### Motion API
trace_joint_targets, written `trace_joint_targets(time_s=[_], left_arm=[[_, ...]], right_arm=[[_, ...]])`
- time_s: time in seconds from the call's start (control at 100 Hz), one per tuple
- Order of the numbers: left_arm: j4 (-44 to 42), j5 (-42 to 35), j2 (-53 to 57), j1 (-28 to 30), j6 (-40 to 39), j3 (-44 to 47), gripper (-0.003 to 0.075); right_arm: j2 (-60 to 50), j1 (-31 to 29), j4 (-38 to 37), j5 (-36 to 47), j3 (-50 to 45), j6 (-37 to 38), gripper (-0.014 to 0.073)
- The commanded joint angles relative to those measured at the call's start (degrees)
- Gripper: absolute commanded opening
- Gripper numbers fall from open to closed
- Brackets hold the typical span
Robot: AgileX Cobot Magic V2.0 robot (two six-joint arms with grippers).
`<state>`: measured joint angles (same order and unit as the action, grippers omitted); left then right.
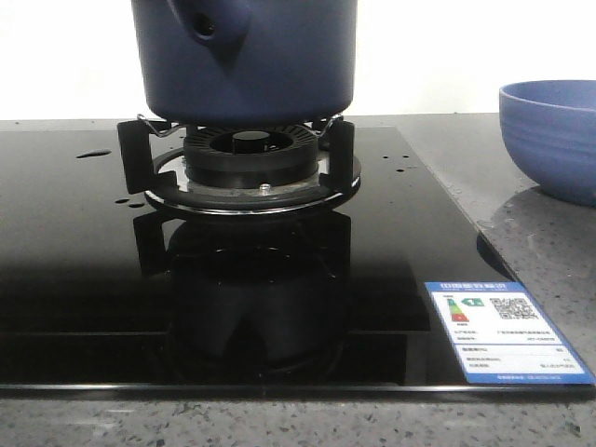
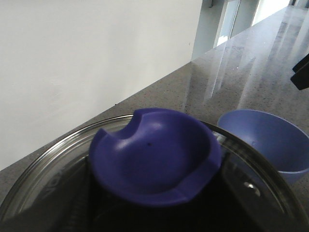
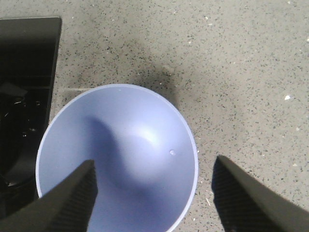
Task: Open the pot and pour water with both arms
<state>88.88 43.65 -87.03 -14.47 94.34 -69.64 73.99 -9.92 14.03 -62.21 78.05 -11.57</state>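
Nearest you, the blue lid knob (image 2: pixel 154 157) fills the left wrist view; that gripper's jaws are apart. The pot (image 1: pixel 244 58) sits on the burner (image 1: pixel 250 158). Your right gripper (image 3: pixel 154 191), jaws apart, straddles the bowl (image 3: pixel 117 157) rim and could knock it.

Right gripper (image 3: pixel 154 193): two dark fingers (image 3: pixel 72 193) spread wide apart, nothing between them, pointing downward. Left gripper: its two dark fingers show on either side of the blue knob.
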Motion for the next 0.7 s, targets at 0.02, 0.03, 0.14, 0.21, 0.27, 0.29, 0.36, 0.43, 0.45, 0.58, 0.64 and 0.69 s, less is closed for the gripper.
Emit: trace_joint_targets(time_s=[0.02,0.03,0.14,0.21,0.27,0.29,0.36,0.43,0.45,0.58,0.64,0.69], left_arm=[[4.23,2.32,1.91,-0.46,-0.02,-2.33,0.0377],[4.09,2.32,1.90,-0.46,-0.02,-2.33,0.0377],[1.82,2.41,1.45,-0.46,0.10,-2.33,0.0377],[1.06,2.41,1.11,-0.46,0.37,-2.33,0.0377],[0.87,2.46,0.83,-0.46,0.39,-2.33,0.0377],[0.87,2.46,0.72,-0.46,0.39,-2.33,0.0377],[0.71,2.46,0.59,-0.46,0.67,-2.33,0.0377],[0.71,2.46,0.59,-0.46,1.42,-2.33,0.0377],[0.71,2.46,0.59,-0.46,1.45,-2.33,0.0377],[0.71,2.84,0.59,-0.59,1.45,-2.33,0.0377],[0.71,2.84,0.59,-1.03,1.55,-2.33,0.0377],[0.71,2.84,0.59,-1.58,2.60,-2.33,0.0377]], right_arm=[[-1.80,-0.29,1.25,2.17,1.79,-0.53,0.0456],[-1.80,-0.29,1.24,2.17,1.79,-0.53,0.0456],[-1.80,-0.29,1.38,2.17,1.79,-0.53,0.0456],[-1.80,-0.29,1.37,2.17,1.79,-0.53,0.0456],[-1.80,-0.29,1.51,2.17,1.79,-0.53,0.0456],[-1.80,-0.29,1.63,2.17,1.79,-0.53,0.0456],[-1.80,-0.29,1.73,2.17,1.79,-0.53,0.0456],[-1.80,-0.29,1.73,2.17,1.79,-0.53,0.0456],[-1.80,-0.29,1.73,2.17,1.79,-0.53,0.0456],[-1.80,-0.29,1.73,2.17,1.79,-0.53,0.0456],[-1.80,-0.29,1.73,2.26,1.79,-0.53,0.0456],[-1.80,-0.29,1.85,2.26,1.79,-0.53,0.0456]])
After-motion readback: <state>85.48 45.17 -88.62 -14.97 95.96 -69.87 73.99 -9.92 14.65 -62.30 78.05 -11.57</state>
